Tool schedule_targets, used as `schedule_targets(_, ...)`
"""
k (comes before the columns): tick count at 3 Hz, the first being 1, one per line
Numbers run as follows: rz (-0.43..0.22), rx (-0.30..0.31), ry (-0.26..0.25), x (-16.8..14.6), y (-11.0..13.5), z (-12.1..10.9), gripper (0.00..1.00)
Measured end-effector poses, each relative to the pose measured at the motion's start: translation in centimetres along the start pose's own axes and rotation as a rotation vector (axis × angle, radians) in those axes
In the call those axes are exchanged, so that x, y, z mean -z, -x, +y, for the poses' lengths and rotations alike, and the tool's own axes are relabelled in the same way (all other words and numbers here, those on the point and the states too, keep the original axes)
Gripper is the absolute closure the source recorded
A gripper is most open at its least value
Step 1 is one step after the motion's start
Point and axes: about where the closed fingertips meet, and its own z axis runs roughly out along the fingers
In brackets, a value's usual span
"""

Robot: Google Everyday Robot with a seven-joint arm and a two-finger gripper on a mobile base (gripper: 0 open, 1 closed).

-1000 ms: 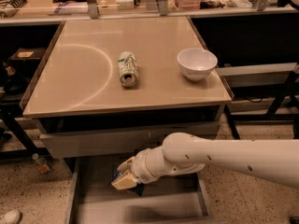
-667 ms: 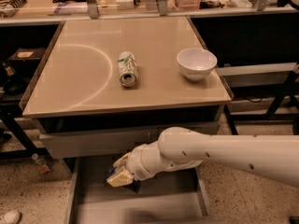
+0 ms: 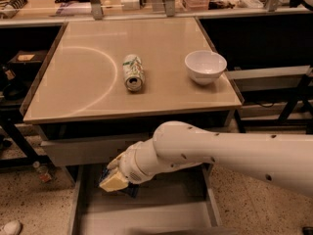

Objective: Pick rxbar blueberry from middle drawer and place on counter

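My gripper [image 3: 115,180] sits low in the middle drawer [image 3: 166,207], 7 o'clock in view, right at the dark rxbar blueberry [image 3: 132,190]. The gripper is shut. Counter [image 3: 83,87] at 12 o'clock.

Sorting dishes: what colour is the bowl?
White bowl, in the camera view. The gripper is low over the drawer.

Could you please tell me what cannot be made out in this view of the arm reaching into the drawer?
1. The rxbar blueberry: camera view, only a dark sliver shows under the gripper, which sits low in the middle drawer and covers the rest.
2. The middle drawer: camera view, the arm hides its rear right part.
3. The can on the counter: camera view, label too small to read.
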Motion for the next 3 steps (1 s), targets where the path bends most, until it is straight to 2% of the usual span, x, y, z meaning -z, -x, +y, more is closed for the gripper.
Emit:
schedule_targets(1,0.046,0.045,0.006,2.3,4.0,1.6,1.0)
schedule_targets(2,0.046,0.045,0.006,2.3,4.0,1.6,1.0)
schedule_targets(3,0.024,0.074,-0.021,3.7,5.9,1.1,1.0)
